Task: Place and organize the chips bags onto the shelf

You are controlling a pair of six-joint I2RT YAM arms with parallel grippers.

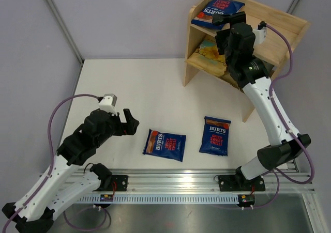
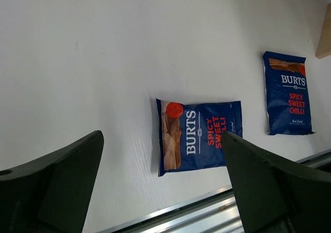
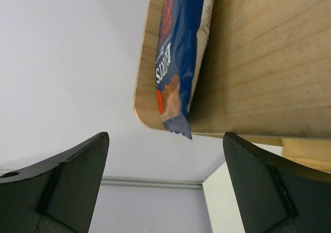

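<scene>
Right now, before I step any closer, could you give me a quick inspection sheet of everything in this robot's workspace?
Surface: white table; no spills seen.
Job's things: wooden shelf at far right; top-tier bag, dark blue, lying on it; lower-tier packaging, yellow and light blue, count unclear; left table bag and right table bag, both lying flat.
Clutter: nothing seen.
Grippers: left gripper open, empty, over the table; right gripper open by the top-tier bag, holding nothing.
Cables: purple cables loop from both arms.
Surroundings: pale walls; metal rail at near edge.
</scene>
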